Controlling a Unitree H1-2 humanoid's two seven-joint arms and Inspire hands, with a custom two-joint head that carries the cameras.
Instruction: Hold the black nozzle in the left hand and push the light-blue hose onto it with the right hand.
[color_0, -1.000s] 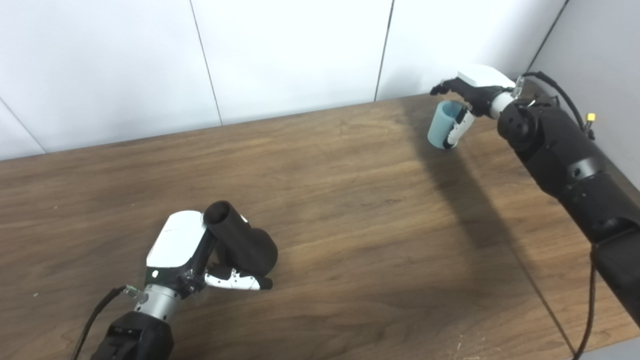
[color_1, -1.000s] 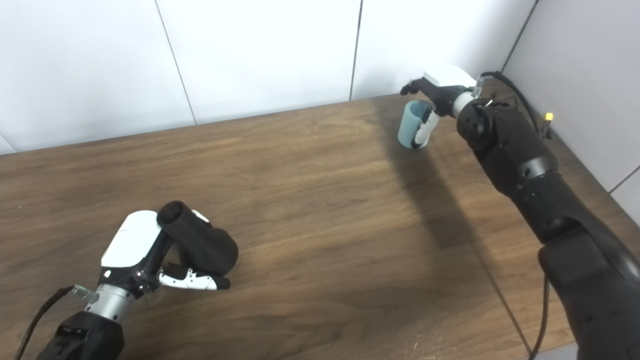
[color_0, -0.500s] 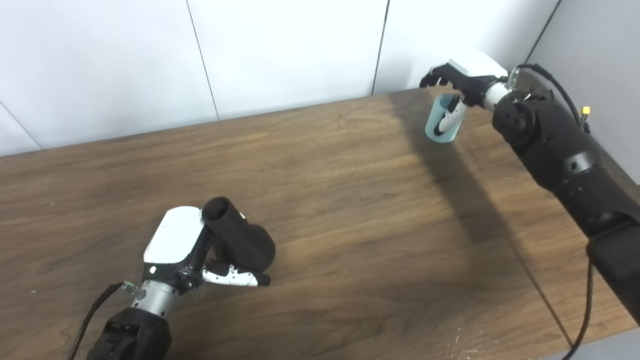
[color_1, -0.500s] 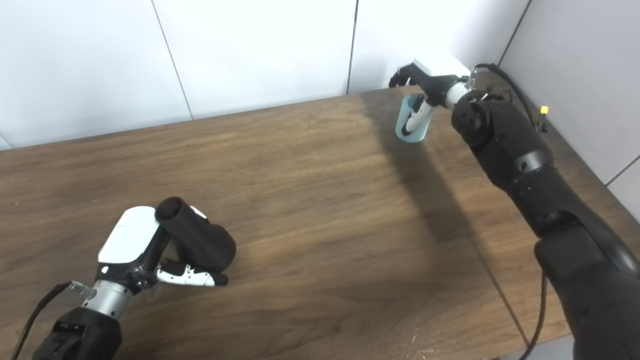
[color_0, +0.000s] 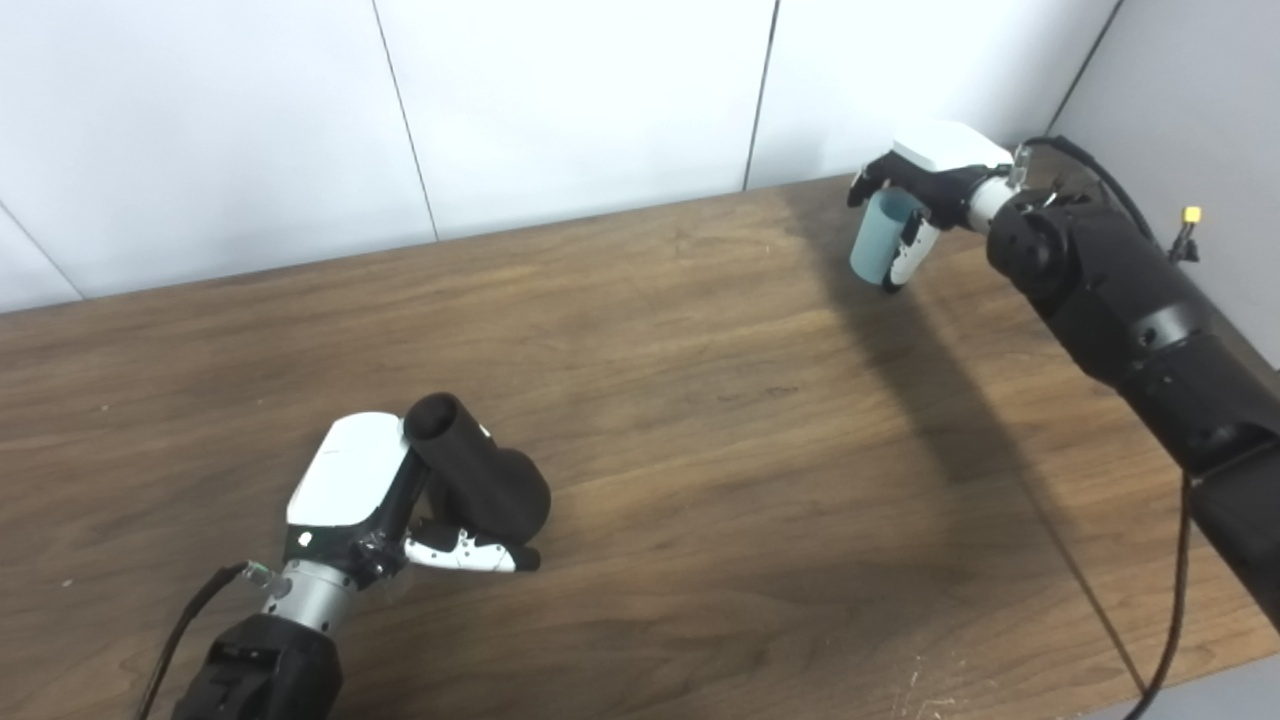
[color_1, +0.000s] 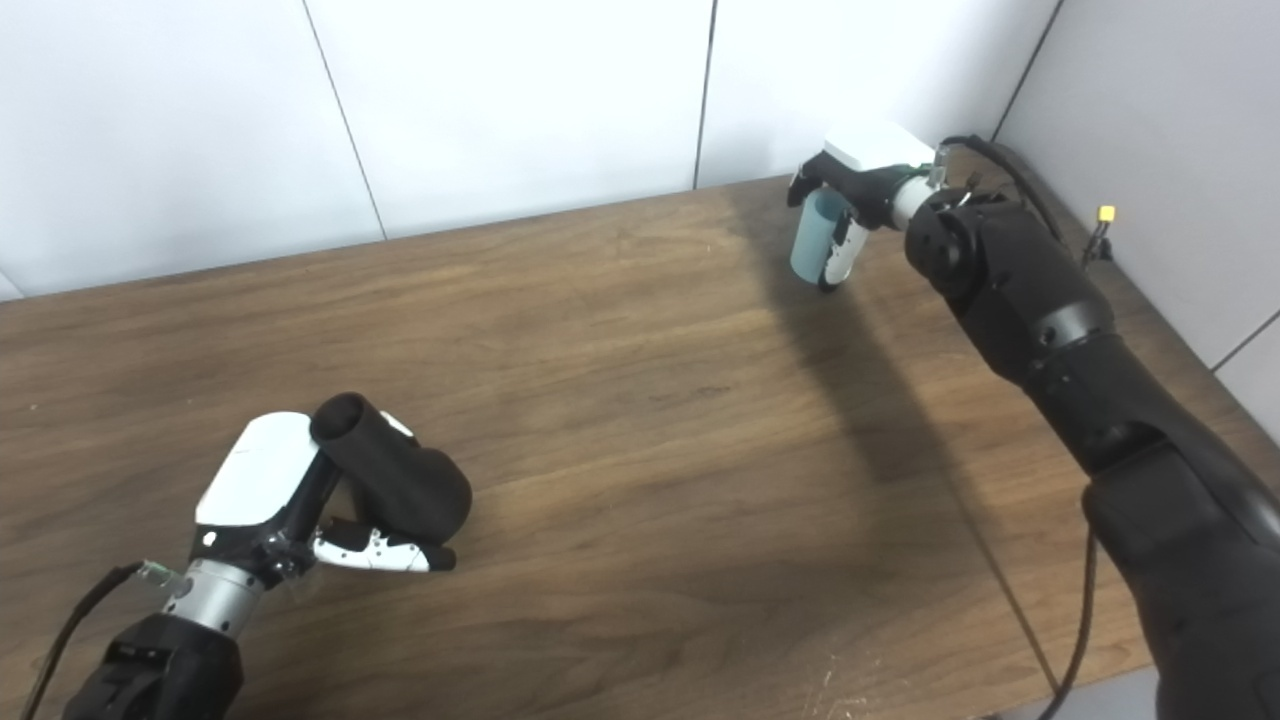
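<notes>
The black nozzle (color_0: 478, 478) rests on the wooden table (color_0: 700, 400) at the lower left, its narrow round end pointing up and back. My left hand (color_0: 372, 500) wraps it from the left, with the thumb lying along the tabletop under the nozzle's wide end. At the far right corner the light-blue hose (color_0: 877, 238), a short open tube, stands nearly upright. My right hand (color_0: 925, 190) is closed around it, fingers curled over its top and far side, thumb on the near side.
White wall panels (color_0: 560, 100) run behind the table's back edge, and a grey wall (color_0: 1190, 90) stands at the right. My right arm (color_0: 1130, 310) stretches along the table's right side, trailing a cable (color_0: 1165, 620).
My right hand's fingers, spread above the hose's rim half a second ago, have closed around the tube. The view shifted slightly. The left hand and nozzle have stayed in place.
</notes>
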